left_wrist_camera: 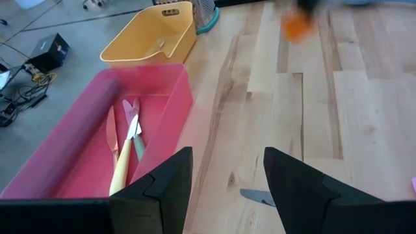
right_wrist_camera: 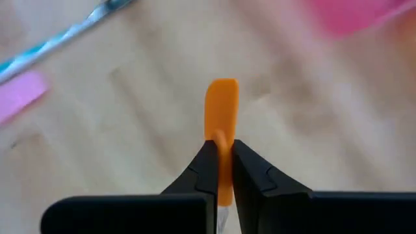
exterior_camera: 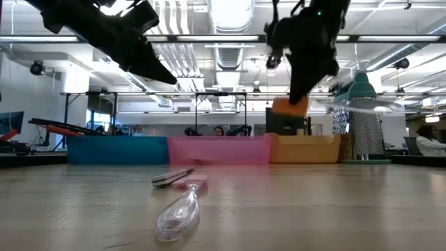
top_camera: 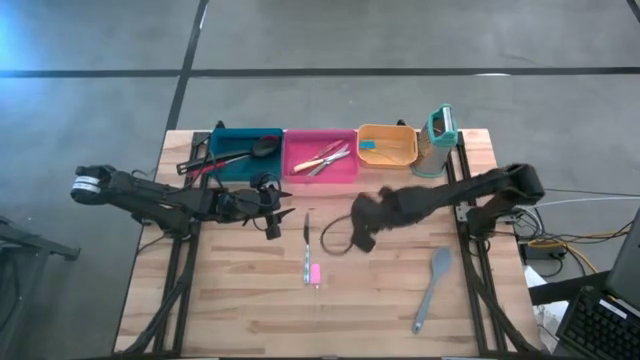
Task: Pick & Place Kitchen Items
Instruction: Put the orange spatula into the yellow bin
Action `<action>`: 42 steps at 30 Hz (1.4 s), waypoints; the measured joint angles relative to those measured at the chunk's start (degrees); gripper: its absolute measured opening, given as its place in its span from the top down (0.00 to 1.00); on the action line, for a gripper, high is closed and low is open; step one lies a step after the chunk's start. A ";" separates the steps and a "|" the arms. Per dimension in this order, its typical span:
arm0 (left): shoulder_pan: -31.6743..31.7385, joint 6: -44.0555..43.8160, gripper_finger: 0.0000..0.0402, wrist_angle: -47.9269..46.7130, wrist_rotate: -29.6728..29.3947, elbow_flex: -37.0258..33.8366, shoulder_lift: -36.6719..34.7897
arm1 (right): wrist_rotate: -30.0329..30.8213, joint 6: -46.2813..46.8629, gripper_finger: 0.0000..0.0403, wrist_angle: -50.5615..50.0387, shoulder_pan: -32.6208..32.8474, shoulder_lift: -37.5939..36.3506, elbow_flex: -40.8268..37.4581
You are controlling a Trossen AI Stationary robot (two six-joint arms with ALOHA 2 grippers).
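My right gripper [top_camera: 362, 232] hangs above the middle of the table and is shut on an orange-headed spatula [right_wrist_camera: 221, 110], which also shows in the low view [exterior_camera: 290, 106]. My left gripper [top_camera: 274, 212] is open and empty above the table, in front of the pink bin [left_wrist_camera: 78, 136]. A small pink-headed spatula lies flat on the table between the two grippers. A grey spatula [top_camera: 432, 288] lies flat at the near right. A long black spoon and a black-and-red utensil lie in the teal bin [top_camera: 228, 135]. My right gripper pinches the base of the orange head [right_wrist_camera: 222, 133] between its two fingers. The head's free end sticks out past the fingertips. The utensil is lifted clear of the table [exterior_camera: 290, 106]; its clear handle shows beside the gripper in the low view.
The teal bin, the pink bin [top_camera: 345, 175] with several pieces of cutlery and the orange bin [top_camera: 398, 130] stand in a row along the far edge. An upright teal-and-white gadget [top_camera: 438, 140] stands to their right. Bare wood lies toward the near edge.
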 joint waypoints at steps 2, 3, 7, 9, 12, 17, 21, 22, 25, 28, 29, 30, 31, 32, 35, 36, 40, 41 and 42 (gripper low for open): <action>0.00 -0.02 0.51 -0.02 0.00 0.00 -0.02 | 4.26 -2.44 0.97 -2.11 -2.04 -3.00 0.05; 0.00 -0.04 0.51 0.02 0.00 0.00 0.00 | 5.93 -3.98 0.97 -2.70 -3.29 -4.44 0.05; 0.02 -0.04 0.51 0.04 0.00 0.00 0.00 | 9.49 -13.65 0.97 -2.53 -9.22 -9.53 0.04; 0.08 -0.04 0.51 0.24 0.00 0.00 0.00 | 11.04 -19.76 0.97 -1.66 -12.78 -10.86 0.10; 0.21 -0.04 0.51 0.44 0.00 0.00 0.00 | 11.49 -27.78 0.97 0.22 -18.60 -11.49 0.07; 0.33 -0.04 0.51 0.70 0.00 0.00 0.00 | 11.23 -39.53 0.97 4.57 -27.56 -10.31 0.07; 0.36 -0.03 0.51 1.14 0.00 0.00 0.00 | 9.58 -46.76 0.97 8.06 -33.74 -8.27 0.03; 0.38 -0.02 0.51 1.14 0.00 0.00 0.00 | 8.11 -48.03 0.97 8.90 -35.05 -7.63 0.03; 0.59 -0.01 0.51 1.29 0.00 0.00 0.00 | 3.88 -51.17 0.97 11.58 -38.46 -5.22 0.03; 0.91 -0.01 0.51 1.29 -0.02 0.00 0.00 | 3.58 -55.15 0.97 13.94 -40.74 -2.59 0.03; 1.03 0.00 0.51 1.29 -0.02 0.00 0.00 | 3.59 -56.47 0.97 14.49 -41.44 -1.64 0.03; 1.10 0.00 0.51 1.29 -0.02 0.00 0.00 | 3.60 -57.60 0.97 15.15 -42.02 -0.65 0.03; 1.15 0.00 0.51 1.27 -0.01 0.00 0.00 | 3.64 -58.50 0.97 15.77 -42.57 0.32 0.03; 1.25 0.00 0.51 1.27 0.00 0.00 0.00 | 3.66 -59.18 0.97 15.95 -43.03 1.22 0.07; 1.43 0.00 0.51 1.27 0.00 0.00 0.00 | 3.56 -59.82 0.97 15.93 -44.24 4.23 0.96; 1.51 0.00 0.51 1.27 0.00 0.00 0.00 | 3.49 -60.08 0.97 15.88 -44.51 5.19 1.32; 1.89 0.01 0.51 1.48 0.00 -0.46 0.00 | 3.30 -61.01 0.97 16.14 -45.39 8.85 3.35; 2.02 0.02 0.51 1.65 0.00 -0.79 0.00 | 2.86 -61.15 0.97 16.19 -45.57 9.74 3.92; 2.17 0.00 0.51 1.78 0.00 -1.13 0.00 | 2.10 -61.25 0.97 16.19 -45.77 10.52 4.42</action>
